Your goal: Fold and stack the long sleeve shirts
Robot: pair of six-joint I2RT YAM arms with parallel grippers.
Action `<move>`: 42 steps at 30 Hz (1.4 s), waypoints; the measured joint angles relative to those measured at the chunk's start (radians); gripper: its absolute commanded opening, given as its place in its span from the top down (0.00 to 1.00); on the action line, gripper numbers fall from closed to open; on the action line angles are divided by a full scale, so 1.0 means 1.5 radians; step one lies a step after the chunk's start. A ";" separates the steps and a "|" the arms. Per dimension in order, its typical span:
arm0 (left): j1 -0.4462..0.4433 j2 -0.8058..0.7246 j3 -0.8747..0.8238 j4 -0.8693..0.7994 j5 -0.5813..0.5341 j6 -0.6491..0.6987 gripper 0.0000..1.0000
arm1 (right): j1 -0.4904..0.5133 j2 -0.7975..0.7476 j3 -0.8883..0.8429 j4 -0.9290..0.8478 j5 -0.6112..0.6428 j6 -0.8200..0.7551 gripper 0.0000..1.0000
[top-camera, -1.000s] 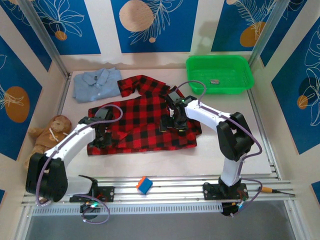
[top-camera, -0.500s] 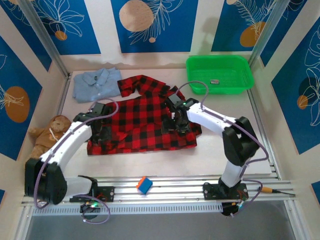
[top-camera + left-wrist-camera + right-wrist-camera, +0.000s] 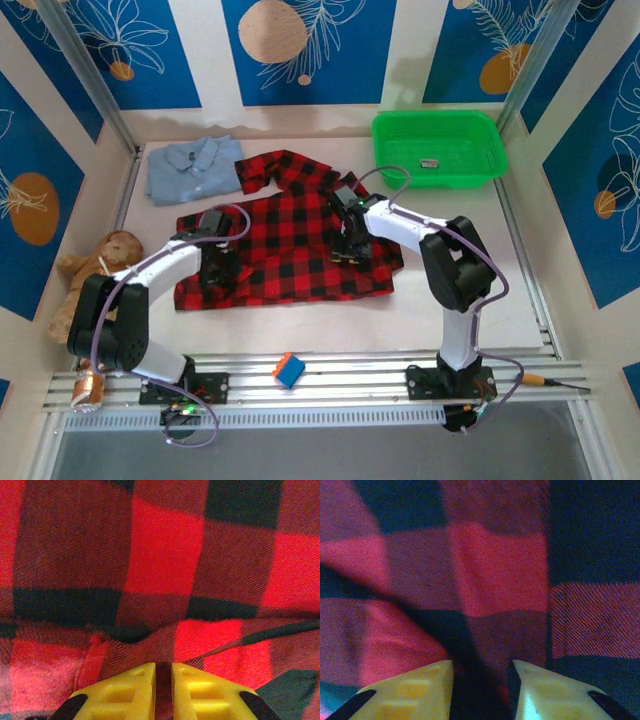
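Flannel shirt, red-and-black checked, lies spread flat across the middle of the bench, one sleeve reaching up toward 11 o'clock. My left end effector sits on its 9 o'clock side, near the hem edge. In my left wrist view the left end effector is narrowed almost to nothing, its yellow fingers over the checked cloth with nothing between them.

My right end effector presses down on the shirt's 3 o'clock side. In my right wrist view it stands partly apart, with dark bunched cloth in the gap; I cannot tell whether it grips that fold.

At 10 o'clock from the flannel, just touching its sleeve, the light blue shirt lies collar up. A green basket sits at 2 o'clock, a stuffed toy at 9 o'clock, and a blue-and-orange cube on the rail at 6 o'clock.
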 measured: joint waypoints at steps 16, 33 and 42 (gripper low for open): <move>0.000 -0.173 -0.201 0.096 0.058 -0.078 0.70 | 0.053 -0.144 -0.218 0.037 0.054 0.139 0.64; 0.000 -0.133 0.114 0.038 0.198 0.030 0.14 | -0.087 -0.042 0.346 -0.059 0.052 -0.206 0.29; 0.000 -0.060 0.141 0.074 0.266 0.102 0.13 | -0.124 0.385 0.785 -0.140 0.046 -0.371 0.29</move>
